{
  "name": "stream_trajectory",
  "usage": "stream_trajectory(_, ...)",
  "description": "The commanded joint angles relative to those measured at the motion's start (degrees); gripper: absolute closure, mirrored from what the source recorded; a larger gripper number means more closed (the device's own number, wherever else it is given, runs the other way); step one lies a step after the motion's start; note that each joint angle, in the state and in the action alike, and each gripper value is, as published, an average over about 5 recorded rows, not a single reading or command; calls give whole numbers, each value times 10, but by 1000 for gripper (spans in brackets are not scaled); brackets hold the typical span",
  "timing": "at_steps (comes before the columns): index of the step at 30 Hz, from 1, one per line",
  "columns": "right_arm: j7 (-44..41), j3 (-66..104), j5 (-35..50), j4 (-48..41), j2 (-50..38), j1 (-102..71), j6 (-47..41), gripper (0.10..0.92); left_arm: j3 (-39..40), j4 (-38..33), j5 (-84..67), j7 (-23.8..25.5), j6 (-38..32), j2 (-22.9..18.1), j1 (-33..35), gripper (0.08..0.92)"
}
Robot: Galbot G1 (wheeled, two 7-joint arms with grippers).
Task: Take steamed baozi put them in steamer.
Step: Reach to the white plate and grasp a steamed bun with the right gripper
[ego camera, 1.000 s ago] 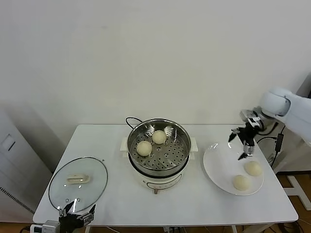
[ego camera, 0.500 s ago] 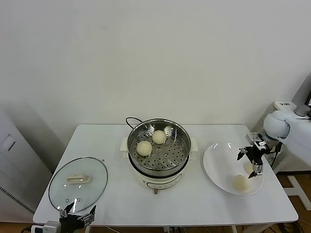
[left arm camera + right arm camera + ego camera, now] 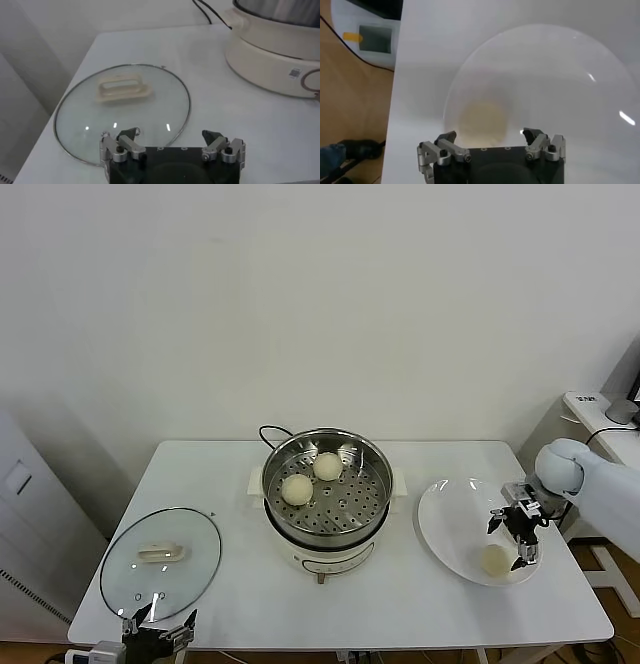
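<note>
The right end effector (image 3: 516, 535) has come down from above the plate (image 3: 445, 529) to its right side, jaws open over a baozi (image 3: 495, 559). Two baozi (image 3: 296, 489) lie in the steamer (image 3: 327, 494), frame centre. The smooth bun could roll away if the jaws close off-centre. The left end effector (image 3: 158, 624) waits open, lower left.

No readable text anywhere. Steamer (image 3: 280, 55) base has a small label, looks like a code patch, too small to read. Small device (image 3: 370, 37) beside the table shows a grey screen and yellow tag, nothing legible.
</note>
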Motion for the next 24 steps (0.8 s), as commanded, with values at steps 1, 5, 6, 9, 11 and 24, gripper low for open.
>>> stream_trajectory(1, 6, 34, -23, -13, 11, -44, 6, 203, 0, 1, 0, 0, 0, 0, 0, 177)
stream_trajectory(5, 11, 38, -30, -17, 16, -47, 4, 223, 1, 1, 1, 0, 0, 0, 0, 177)
stream_trajectory(6, 12, 39, -31, -18, 17, -47, 3, 240, 1, 1, 1, 0, 0, -1, 0, 177)
stream_trajectory(9, 15, 40, -31, -19, 19, -48, 1, 313, 1, -1, 1, 0, 1, -1, -1, 177)
stream_trajectory(11, 15, 42, -30, -20, 19, -49, 0, 368, 1, -1, 1, 0, 1, -1, 0, 177)
stream_trajectory(24, 6, -7, 19, 27, -17, 19, -14, 465, 1, -8, 4, -1, 0, -4, 5, 177)
